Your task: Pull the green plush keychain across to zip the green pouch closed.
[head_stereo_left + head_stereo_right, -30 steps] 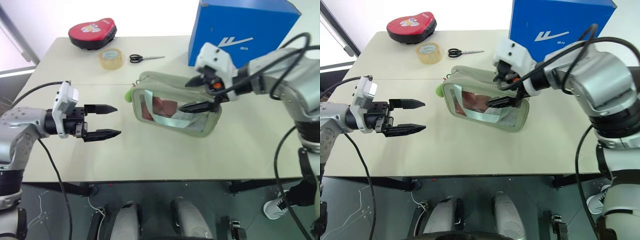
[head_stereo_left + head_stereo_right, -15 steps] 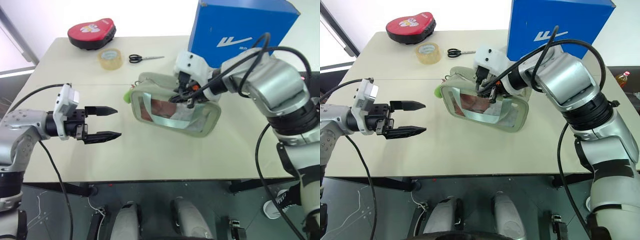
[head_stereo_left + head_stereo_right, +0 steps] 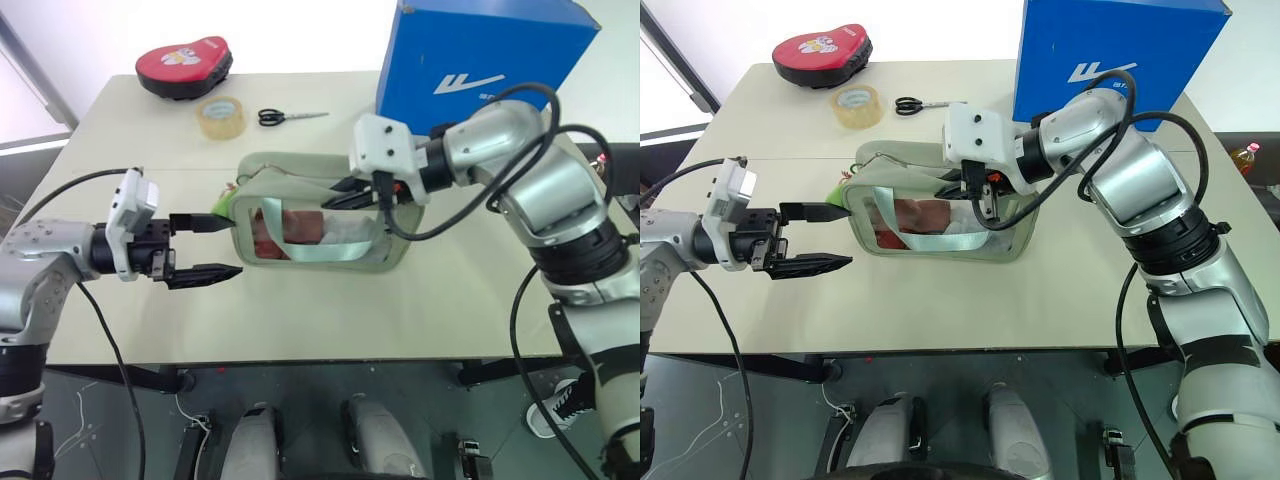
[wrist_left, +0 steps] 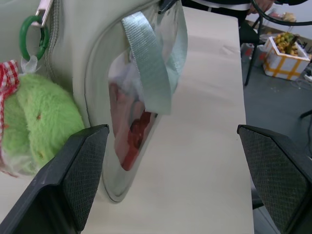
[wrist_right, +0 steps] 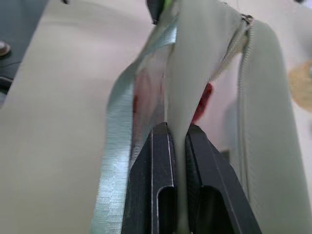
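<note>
One pale green pouch (image 3: 318,225), clear window, reddish contents, possibly cloth.

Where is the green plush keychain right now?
In the left eye view the green plush keychain hangs at the robot's-left end of the green pouch, beside the upper finger of the open left end effector.

The green plush keychain (image 4: 34,117) is cut off at the edge of the left wrist view, and in the head views it is a small lime speck (half behind a finger (image 3: 200,222) of the left gripper (image 3: 206,247)). The right gripper (image 5: 171,146) hides part of the green pouch (image 3: 390,255) top edge, so the zip there cannot be made out. The reddish contents behind the clear window are too blurred to tell.
</note>
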